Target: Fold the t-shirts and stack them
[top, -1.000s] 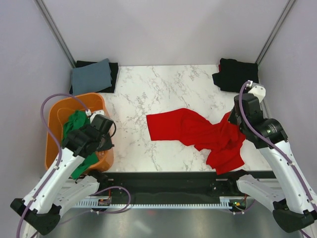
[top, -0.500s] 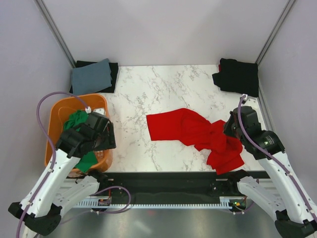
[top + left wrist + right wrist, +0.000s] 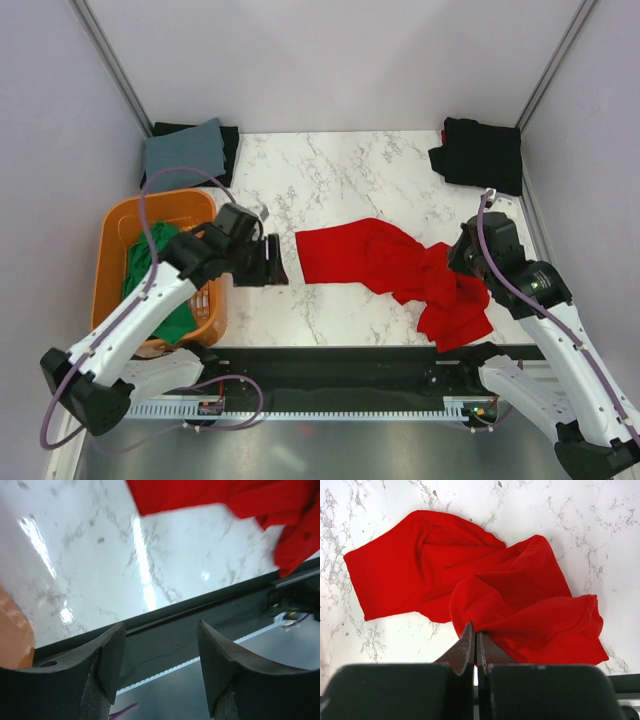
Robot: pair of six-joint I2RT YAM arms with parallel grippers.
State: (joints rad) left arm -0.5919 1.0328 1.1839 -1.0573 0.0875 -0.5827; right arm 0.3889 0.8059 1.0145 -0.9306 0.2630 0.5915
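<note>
The crumpled red cotton t-shirt [image 3: 390, 265] lies on the white marbled table [image 3: 330, 180], towards its right, with the right pincer [image 3: 475, 636] clamped on 1 fold. The left pincer [image 3: 160, 630] hangs open beside the shirt's left edge, near the orange plastic basket [image 3: 113, 225] holding green cloth [image 3: 150, 255].

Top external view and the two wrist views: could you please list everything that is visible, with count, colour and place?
red t-shirt: 1, red, crumpled on the table, centre to near right edge
basket: 1, orange, left side of the table
green garment: 1, green, inside the basket
folded shirt: 1, grey-blue, far left corner, on top of a black garment
black clothes: 1 pile, black, far right corner
table: 1, white marble, under everything
left gripper: 1, black, open and empty, over the table left of the red t-shirt
right gripper: 1, black, shut on a fold of the red t-shirt, right side
</note>
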